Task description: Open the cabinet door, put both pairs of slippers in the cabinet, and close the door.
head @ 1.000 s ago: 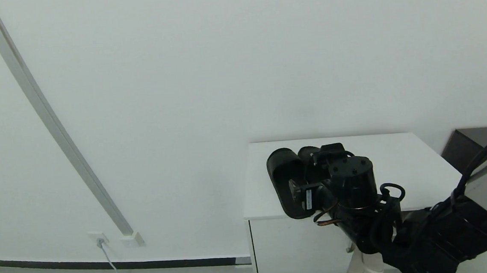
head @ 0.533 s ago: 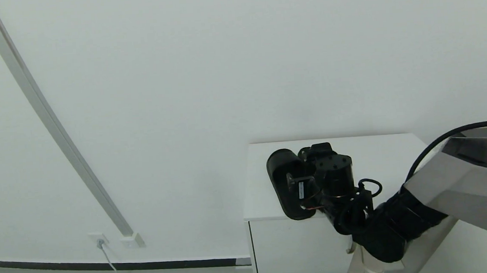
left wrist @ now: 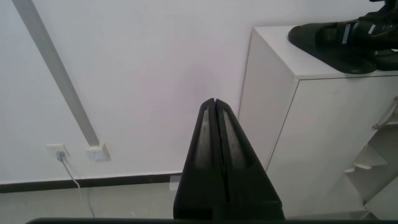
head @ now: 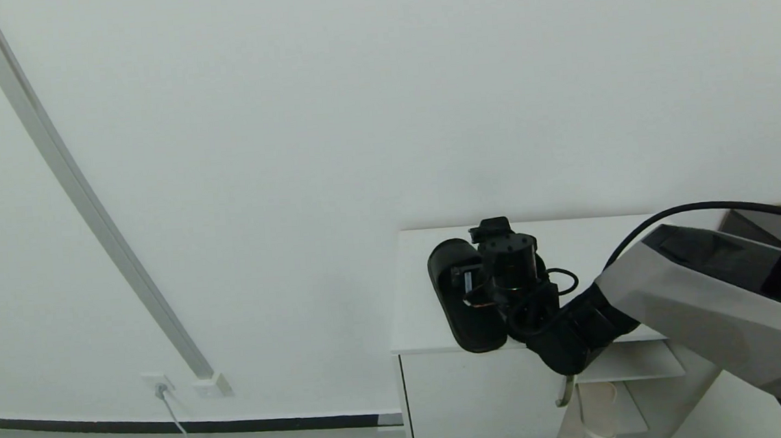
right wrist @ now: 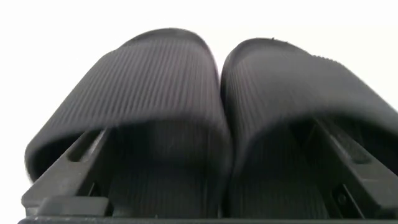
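Cabinet: white slippers inside.
On top: black slippers.
R gripper: spread, fingers in black slippers.
L gripper: closed, empty.

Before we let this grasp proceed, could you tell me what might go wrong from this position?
1. The pair of black ribbed rubber slippers sits at the front edge of the white cabinet top; a nudge might tip it off.
2. The right end effector is open with one finger inside each slipper, so closing would likely pinch only the inner strap walls, and one slipper could slip free.
3. White slippers already on the lower shelf could get bumped.
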`<state>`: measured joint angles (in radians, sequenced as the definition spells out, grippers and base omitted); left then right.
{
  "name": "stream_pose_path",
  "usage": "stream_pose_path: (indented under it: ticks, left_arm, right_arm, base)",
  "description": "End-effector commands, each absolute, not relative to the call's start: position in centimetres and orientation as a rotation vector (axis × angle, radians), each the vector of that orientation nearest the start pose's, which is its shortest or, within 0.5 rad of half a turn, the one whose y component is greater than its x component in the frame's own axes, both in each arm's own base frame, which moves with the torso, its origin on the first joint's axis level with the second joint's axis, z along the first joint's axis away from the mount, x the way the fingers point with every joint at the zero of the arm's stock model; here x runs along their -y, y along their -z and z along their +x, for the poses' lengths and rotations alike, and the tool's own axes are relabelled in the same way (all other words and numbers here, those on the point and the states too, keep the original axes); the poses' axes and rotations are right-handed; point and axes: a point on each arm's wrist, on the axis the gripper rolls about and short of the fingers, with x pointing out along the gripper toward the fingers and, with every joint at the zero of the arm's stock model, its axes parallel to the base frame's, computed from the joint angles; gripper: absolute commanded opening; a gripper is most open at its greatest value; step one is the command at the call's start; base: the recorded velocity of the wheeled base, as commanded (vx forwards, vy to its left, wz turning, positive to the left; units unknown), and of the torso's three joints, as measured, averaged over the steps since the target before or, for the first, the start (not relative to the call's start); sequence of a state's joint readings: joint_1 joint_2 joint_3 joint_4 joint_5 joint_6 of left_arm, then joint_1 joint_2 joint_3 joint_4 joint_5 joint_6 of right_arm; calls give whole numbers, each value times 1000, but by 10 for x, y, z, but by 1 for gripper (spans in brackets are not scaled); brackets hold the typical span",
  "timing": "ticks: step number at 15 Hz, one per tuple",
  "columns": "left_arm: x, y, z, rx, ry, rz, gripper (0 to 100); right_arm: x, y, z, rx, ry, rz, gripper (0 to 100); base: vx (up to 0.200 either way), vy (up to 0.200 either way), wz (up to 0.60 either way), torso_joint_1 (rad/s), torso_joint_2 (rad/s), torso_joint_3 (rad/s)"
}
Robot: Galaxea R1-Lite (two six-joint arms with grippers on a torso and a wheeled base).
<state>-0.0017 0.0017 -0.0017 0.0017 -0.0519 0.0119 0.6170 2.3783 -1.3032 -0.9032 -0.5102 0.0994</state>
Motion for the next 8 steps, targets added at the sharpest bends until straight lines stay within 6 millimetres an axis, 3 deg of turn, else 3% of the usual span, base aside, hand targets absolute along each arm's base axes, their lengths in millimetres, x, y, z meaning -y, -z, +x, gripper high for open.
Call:
stream_pose_path:
  ticks: [1, 5, 8]
  left_arm:
    - [1, -76, -23, -3, 54, 12, 0]
    - [1, -76, -23, -3, 52, 12, 0]
    - [1, -76, -23, -3, 52, 12, 0]
  right_arm:
    - [-261, -66, 391, -160, -95, 2, 0]
    - [-261, -65, 391, -165, -94, -1, 0]
    - [-259, -77, 389, -145, -94, 13, 0]
  base:
    - [0, 0, 0, 0, 0, 0]
    - [0, 0, 0, 0, 0, 0]
    - [0, 0, 0, 0, 0, 0]
